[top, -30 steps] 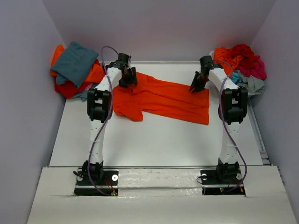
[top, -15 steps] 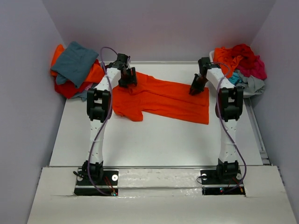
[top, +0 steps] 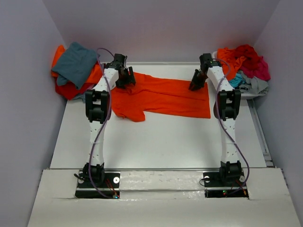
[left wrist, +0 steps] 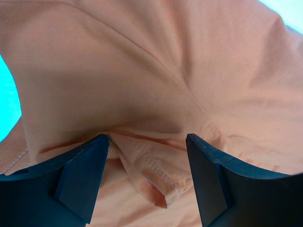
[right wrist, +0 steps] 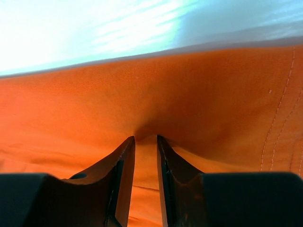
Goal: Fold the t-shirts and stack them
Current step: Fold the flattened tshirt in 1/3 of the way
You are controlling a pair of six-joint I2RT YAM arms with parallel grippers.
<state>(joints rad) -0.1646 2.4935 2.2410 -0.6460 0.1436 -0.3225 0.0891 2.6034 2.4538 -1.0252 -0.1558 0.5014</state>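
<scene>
A bright orange t-shirt (top: 165, 97) lies spread across the far half of the white table (top: 156, 142), one sleeve trailing toward the near left. It sits between two heaps of other shirts. The left heap (top: 75, 66) sits against the side wall, with a teal-grey shirt on top of orange and red ones. The right heap (top: 244, 64) is a loose tangle of red, orange and magenta, with turquoise and grey at its near edge. Neither heap touches the spread shirt, and nothing lies on the near half of the table.

Both arms reach forward from their bases, elbows raised and wrists bent down to the shirt's far edge. The left gripper (top: 126, 78) is at the far-left end, near the collar. Its jaws stand wide apart over a raised ridge of hem, though whether the tips press on the cloth is hard to judge. The right gripper (top: 195, 85) is at the far-right corner, its jaws drawn narrow and pressing on the orange fabric with the tips still part open.
</scene>
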